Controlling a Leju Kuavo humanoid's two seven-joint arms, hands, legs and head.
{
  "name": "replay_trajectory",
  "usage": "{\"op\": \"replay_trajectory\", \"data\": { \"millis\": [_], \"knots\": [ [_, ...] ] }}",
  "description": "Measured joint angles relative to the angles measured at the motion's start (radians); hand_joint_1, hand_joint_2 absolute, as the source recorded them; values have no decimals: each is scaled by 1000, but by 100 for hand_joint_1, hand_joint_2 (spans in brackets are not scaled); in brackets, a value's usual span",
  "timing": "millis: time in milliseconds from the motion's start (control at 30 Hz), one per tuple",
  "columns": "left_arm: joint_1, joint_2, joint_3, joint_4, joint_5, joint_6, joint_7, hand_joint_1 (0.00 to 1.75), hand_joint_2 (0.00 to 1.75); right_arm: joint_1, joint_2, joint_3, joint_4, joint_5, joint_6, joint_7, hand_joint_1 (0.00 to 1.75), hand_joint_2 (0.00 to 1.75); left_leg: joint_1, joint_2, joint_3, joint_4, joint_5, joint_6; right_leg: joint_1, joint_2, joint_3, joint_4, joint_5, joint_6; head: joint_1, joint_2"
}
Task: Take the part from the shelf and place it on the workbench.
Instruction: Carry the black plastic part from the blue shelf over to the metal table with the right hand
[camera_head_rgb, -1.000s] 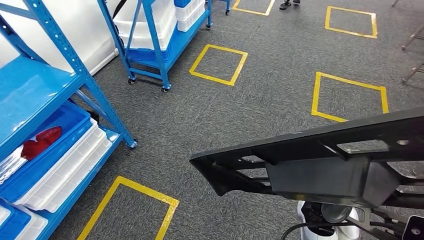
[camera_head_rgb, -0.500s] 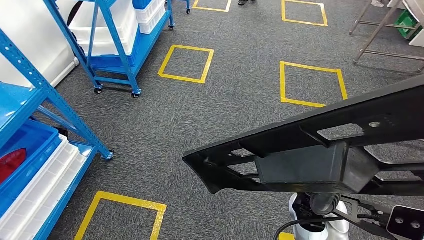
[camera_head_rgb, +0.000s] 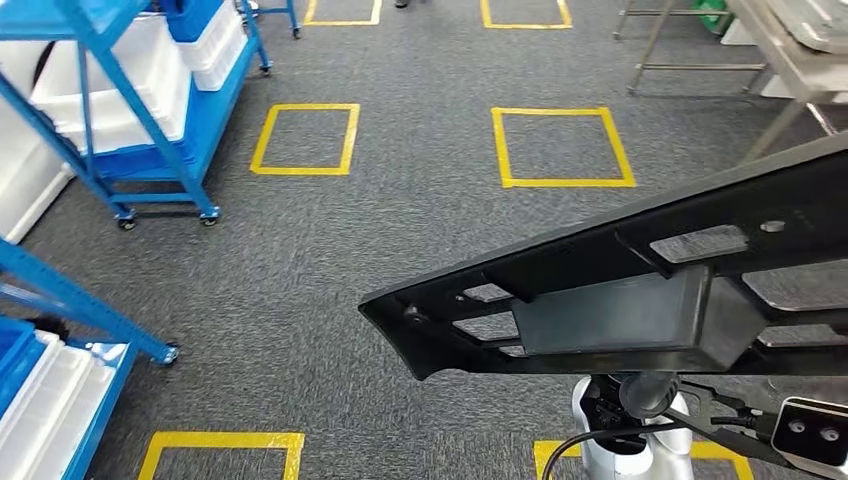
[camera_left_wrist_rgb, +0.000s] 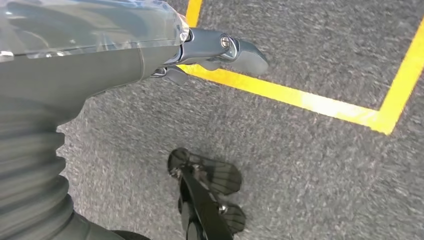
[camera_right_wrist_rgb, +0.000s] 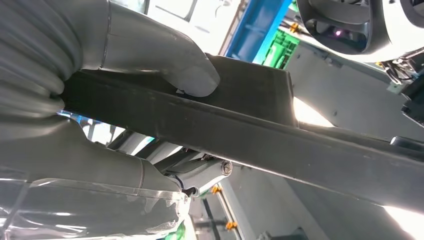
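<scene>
A long black plastic part (camera_head_rgb: 620, 300) with cut-out windows and a boxy middle hangs across the lower right of the head view, above the carpet. My right hand (camera_right_wrist_rgb: 125, 55) grips it: the thumb presses on one face of the part (camera_right_wrist_rgb: 260, 135) and the fingers wrap beneath it. My left hand (camera_left_wrist_rgb: 100, 65) hangs over the grey carpet with nothing in it, its thumb stretched out. The steel workbench (camera_head_rgb: 800, 50) stands at the far right, partly cut off by the picture's edge.
A wheeled blue shelf (camera_head_rgb: 150, 130) with white bins stands at the far left. Another blue shelf's leg (camera_head_rgb: 70, 300) and white trays (camera_head_rgb: 50, 400) sit at the near left. Yellow taped squares (camera_head_rgb: 560, 145) mark the grey carpet between.
The camera has turned to the right: the blue shelves have slid away to the left and the steel workbench has come into sight. The black part stays in my right hand.
</scene>
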Motion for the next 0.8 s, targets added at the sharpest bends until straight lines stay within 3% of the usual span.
{"op": "replay_trajectory", "data": {
  "millis": [67,100,167,200,233,300,367,433,467,500,567,633,667,733,800],
  "knots": [
    [1,3,2,0,-1,-1,0,0,175,0,0,0,0,2,2,0,175,175,1,-36,57,-144,76,8,1,27,2,4,-3,5,0,0],
    [1,4,3,0,-2,-2,-1,0,175,0,0,0,-1,4,2,0,175,175,1,-55,78,-195,95,11,0,38,0,6,-3,9,0,0],
    [-3,6,4,1,-3,-2,-1,0,175,2,0,0,-2,8,3,0,175,175,-2,-70,94,-231,98,19,-3,57,-6,8,-2,21,0,0],
    [-6,6,4,1,-3,-3,-2,0,175,3,0,0,-4,9,3,0,175,175,-3,-60,95,-234,100,24,-5,67,-9,6,0,29,0,0],
    [-8,6,4,1,-4,-3,-2,0,175,4,0,0,-6,11,3,0,175,175,-2,-49,97,-239,103,32,-5,61,-11,8,-1,34,0,0],
    [-8,6,4,1,-4,-4,-2,0,175,3,-1,-1,-10,18,3,0,175,175,0,-24,101,-250,109,46,-2,11,-33,51,-31,42,0,0],
    [-3,6,4,1,-4,-7,-1,0,175,4,-1,-1,-13,30,1,0,175,175,-5,2,101,-252,109,53,-4,-43,-91,171,-94,47,0,0],
    [1,6,4,1,-5,-11,2,0,175,8,-2,1,-15,42,-8,0,175,175,-9,28,101,-251,106,55,-8,-57,-144,277,-128,51,0,0],
    [0,6,4,1,-5,-14,4,0,175,9,-4,2,-17,46,-14,0,175,175,-10,41,101,-250,104,55,-9,-60,-146,280,-119,52,0,0],
    [-1,6,4,1,-6,-15,6,0,175,11,-5,4,-20,47,-19,0,175,175,-10,52,103,-250,102,54,-10,-65,-125,241,-92,51,0,0],
    [-3,5,4,1,-9,-18,9,0,175,10,-8,8,-27,47,-25,0,175,175,-13,72,108,-249,97,49,-4,-98,-46,98,-33,43,0,0],
    [-4,5,4,1,-10,-20,11,0,175,8,-12,11,-32,44,-29,0,175,175,-15,90,114,-249,93,40,6,-125,1,8,-10,33,0,0],
    [-5,5,4,1,-10,-20,11,0,175,7,-13,12,-34,43,-31,0,175,175,-15,99,116,-250,91,35,10,-125,3,0,-13,29,0,0],
    [-8,4,4,1,-10,-20,12,0,175,7,-16,14,-38,42,-30,0,175,175,-14,109,121,-250,86,24,7,-102,3,-8,-7,21,0,0],
    [-9,3,4,0,-10,-19,12,0,175,3,-18,14,-39,41,-17,0,175,175,-10,71,108,-209,55,15,0,-81,9,-18,0,11,0,0]
  ]
}}
